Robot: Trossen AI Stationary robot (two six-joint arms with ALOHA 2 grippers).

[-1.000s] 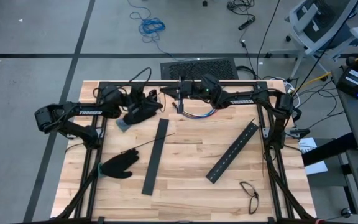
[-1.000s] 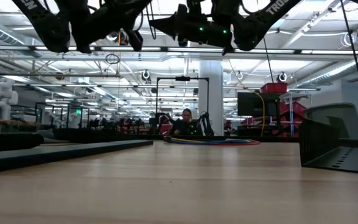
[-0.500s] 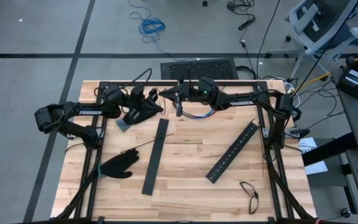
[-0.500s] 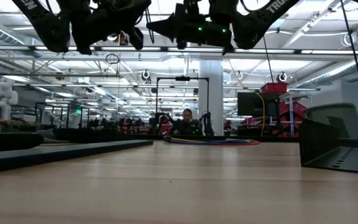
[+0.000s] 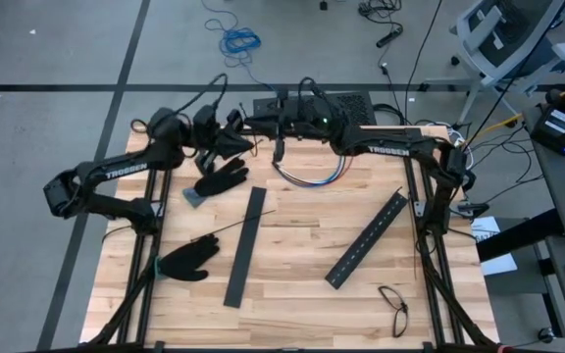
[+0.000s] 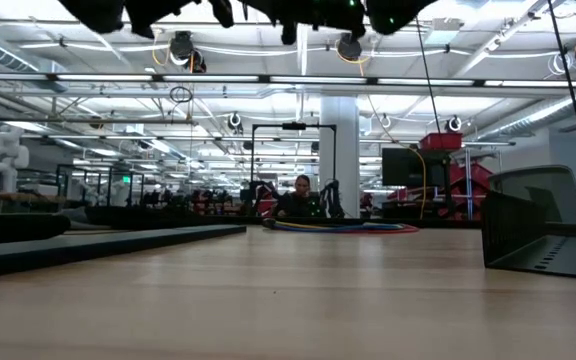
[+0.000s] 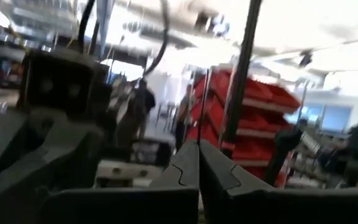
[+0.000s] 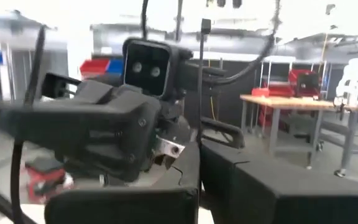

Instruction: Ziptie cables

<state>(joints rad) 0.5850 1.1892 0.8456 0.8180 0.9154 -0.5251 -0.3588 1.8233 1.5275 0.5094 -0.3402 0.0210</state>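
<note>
**Both arms raised at the counter's far edge**

The counter [image 5: 292, 294] lies open below. Left pincer [image 5: 235, 145] and right pincer [image 5: 263, 123], both closed, each holding a ziptie, meet tip to tip. The cables [image 5: 312, 176] lie beneath them; a ziptie [image 5: 226, 229] lies mid-counter.

"TROSSEN" stands in white on the left arm [image 5: 126, 170] and right arm [image 5: 388, 150].

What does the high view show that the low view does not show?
Only the high view shows the glasses, a ziptie and both arms from above.

Only the low view shows the room behind the table and a seated person.

Both show the cables and the wooden table.
</note>
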